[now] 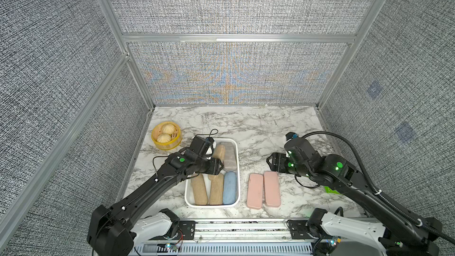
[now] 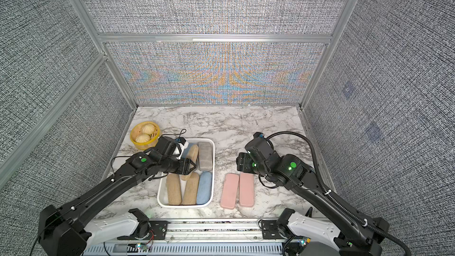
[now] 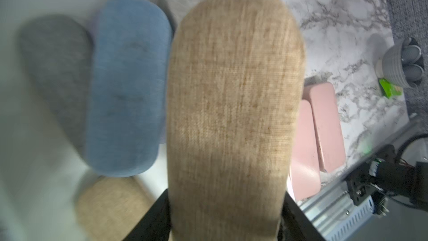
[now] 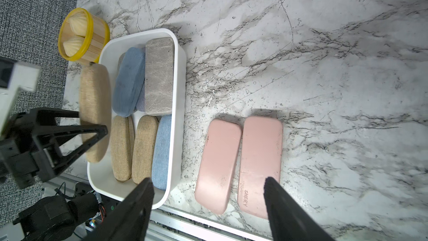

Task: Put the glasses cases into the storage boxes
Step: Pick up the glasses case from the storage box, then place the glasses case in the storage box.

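Progress well along. White storage tray [image 1: 236, 158] on the table [image 1: 258, 129] already holds most cases. Near row has two tan cases [image 4: 121, 147] and a light blue case [image 4: 162, 151]. Far row has a grey blocky case [image 4: 159, 75], a darker blue case [image 4: 128, 82] and a grey rounded case [image 3: 55, 66]. A lilac case [image 4: 140, 105] peeks from under the blue one, mostly hidden.

Left jaws are clamped around the middle of one more tan case [image 3: 231, 112]. It is held in the air over the tray, above the far row, and not set down yet. Judging by that, this case is mid-delivery and needs lowering and release; room in the tray looks tight.

Left to do: two flat pink cases [image 1: 255, 190] lie side by side, touching, on the table just beside the tray. Right jaws stand wide apart and empty, hovering near the pink pair's far ends and touching neither.

Yellow basket of buns [image 1: 166, 135] is not part of the job.
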You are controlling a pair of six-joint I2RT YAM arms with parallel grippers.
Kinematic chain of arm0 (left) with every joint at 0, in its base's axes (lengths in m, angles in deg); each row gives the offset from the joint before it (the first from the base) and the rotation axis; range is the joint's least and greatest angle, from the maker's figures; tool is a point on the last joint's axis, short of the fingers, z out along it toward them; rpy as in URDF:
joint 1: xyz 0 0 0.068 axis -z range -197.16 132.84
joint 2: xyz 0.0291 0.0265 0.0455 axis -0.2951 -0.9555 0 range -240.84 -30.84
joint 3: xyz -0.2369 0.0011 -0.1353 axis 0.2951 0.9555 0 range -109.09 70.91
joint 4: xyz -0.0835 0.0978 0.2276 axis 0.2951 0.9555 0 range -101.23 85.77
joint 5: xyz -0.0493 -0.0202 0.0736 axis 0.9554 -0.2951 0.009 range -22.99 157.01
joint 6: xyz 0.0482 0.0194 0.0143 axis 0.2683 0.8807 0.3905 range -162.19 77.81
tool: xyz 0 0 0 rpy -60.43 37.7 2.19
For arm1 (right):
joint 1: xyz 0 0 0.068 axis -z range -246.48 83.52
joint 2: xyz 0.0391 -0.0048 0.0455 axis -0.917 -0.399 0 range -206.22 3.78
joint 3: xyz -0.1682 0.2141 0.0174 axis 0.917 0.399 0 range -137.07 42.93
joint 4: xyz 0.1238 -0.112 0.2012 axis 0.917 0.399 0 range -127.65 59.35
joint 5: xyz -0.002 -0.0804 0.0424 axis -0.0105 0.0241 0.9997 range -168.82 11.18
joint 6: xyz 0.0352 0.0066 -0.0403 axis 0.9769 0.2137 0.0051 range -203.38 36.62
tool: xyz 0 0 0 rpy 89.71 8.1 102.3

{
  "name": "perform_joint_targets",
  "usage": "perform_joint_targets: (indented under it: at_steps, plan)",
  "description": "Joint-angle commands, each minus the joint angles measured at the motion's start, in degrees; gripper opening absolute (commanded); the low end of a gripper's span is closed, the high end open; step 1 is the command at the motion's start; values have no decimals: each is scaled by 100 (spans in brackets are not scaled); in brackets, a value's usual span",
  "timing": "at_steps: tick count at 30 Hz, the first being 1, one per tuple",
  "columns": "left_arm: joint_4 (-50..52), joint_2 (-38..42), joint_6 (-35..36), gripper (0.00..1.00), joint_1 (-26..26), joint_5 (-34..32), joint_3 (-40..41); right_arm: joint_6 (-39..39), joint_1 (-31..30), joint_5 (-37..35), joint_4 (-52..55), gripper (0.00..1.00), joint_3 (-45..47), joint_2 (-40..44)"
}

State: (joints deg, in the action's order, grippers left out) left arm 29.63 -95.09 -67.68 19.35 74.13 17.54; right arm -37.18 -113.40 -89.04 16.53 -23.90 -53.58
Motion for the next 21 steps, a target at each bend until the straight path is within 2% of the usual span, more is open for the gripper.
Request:
perform_joint_targets:
  at_steps: [1,7,13,17,21]
  plan:
    - [931,-45,316,43,-160,-1496,-295,-75,-2,-77,106,77,-50,15]
    - [1267,-1382,946,46,-417,-2798,-957,-84,1,3,80,76,-42,108]
    - [1131,-2393,1267,44,-709,-3416,-1491,-36,7,66,180,76,92,434]
    - [1389,-2967,1328,41,-724,-3393,-1979,3,16,46,293,76,231,724]
    - [1283,-3322,1260,40,-724,-3247,-1994,4,75,33,374,76,254,916]
